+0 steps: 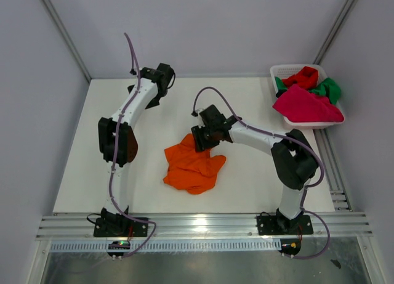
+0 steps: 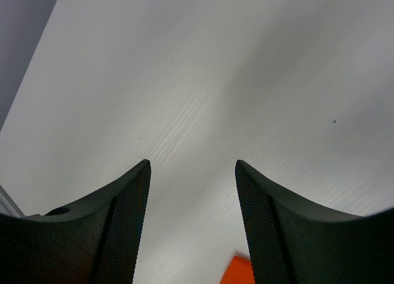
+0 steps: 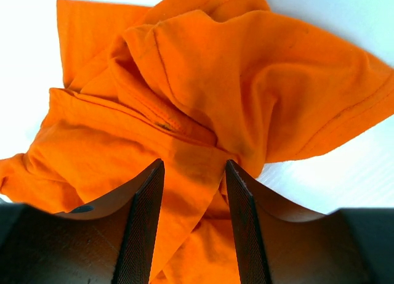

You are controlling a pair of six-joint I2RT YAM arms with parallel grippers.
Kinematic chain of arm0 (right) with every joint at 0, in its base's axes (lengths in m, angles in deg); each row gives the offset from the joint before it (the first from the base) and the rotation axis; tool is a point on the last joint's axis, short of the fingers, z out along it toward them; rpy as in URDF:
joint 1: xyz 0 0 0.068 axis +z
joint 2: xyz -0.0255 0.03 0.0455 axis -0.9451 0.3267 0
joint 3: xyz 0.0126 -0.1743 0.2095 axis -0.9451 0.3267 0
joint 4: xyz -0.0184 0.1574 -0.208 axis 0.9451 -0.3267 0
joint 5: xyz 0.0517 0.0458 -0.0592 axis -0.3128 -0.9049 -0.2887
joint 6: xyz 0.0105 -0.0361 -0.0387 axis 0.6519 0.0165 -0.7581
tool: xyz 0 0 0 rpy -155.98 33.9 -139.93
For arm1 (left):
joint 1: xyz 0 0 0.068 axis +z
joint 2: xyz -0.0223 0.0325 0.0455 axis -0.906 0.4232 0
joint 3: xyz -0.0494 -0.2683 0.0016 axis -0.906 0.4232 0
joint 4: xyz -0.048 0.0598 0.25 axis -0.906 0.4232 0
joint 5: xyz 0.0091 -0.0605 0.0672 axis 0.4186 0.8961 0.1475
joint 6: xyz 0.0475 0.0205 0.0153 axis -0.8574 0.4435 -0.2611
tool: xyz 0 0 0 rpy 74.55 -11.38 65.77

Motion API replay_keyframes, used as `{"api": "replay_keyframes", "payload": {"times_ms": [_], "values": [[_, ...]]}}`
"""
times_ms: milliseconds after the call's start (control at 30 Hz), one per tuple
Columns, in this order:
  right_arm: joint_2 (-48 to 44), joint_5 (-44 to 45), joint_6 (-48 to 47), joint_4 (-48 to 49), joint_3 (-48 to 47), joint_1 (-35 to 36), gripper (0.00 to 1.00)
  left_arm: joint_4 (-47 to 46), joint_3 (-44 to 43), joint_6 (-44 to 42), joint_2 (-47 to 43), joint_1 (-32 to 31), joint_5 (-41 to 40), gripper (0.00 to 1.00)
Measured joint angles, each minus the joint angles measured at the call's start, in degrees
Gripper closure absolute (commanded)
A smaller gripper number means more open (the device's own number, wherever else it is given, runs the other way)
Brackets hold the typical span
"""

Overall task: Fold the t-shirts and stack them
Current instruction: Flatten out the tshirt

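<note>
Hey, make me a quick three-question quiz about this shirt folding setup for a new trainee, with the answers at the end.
1. True or false: the orange t-shirt lies neatly folded on the table.
2. Which hand is right over the orange t-shirt? A. left hand B. right hand
3. Fill in: the white basket holds shirts in ___ colours.
Key: 1 false, it is crumpled. 2 B; the left hand is open over bare table. 3 three: a red shirt, a green shirt, a magenta-pink shirt.
</note>
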State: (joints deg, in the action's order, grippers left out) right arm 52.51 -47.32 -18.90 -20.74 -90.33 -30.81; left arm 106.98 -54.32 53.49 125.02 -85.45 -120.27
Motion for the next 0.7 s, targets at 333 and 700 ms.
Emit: {"api": "replay_keyframes", "payload": {"times_ms": [333, 700], "values": [[1.0, 1.7, -0.1, -0.1, 0.2, -0.1, 0.56, 0.0, 0.6, -0.4, 0.0, 0.0, 0.0, 0.40], [1.0, 1.5, -0.2, -0.3, 1.2, -0.2, 0.93, 0.0, 0.6, -1.5, 0.0, 0.0, 0.1, 0.49]]}}
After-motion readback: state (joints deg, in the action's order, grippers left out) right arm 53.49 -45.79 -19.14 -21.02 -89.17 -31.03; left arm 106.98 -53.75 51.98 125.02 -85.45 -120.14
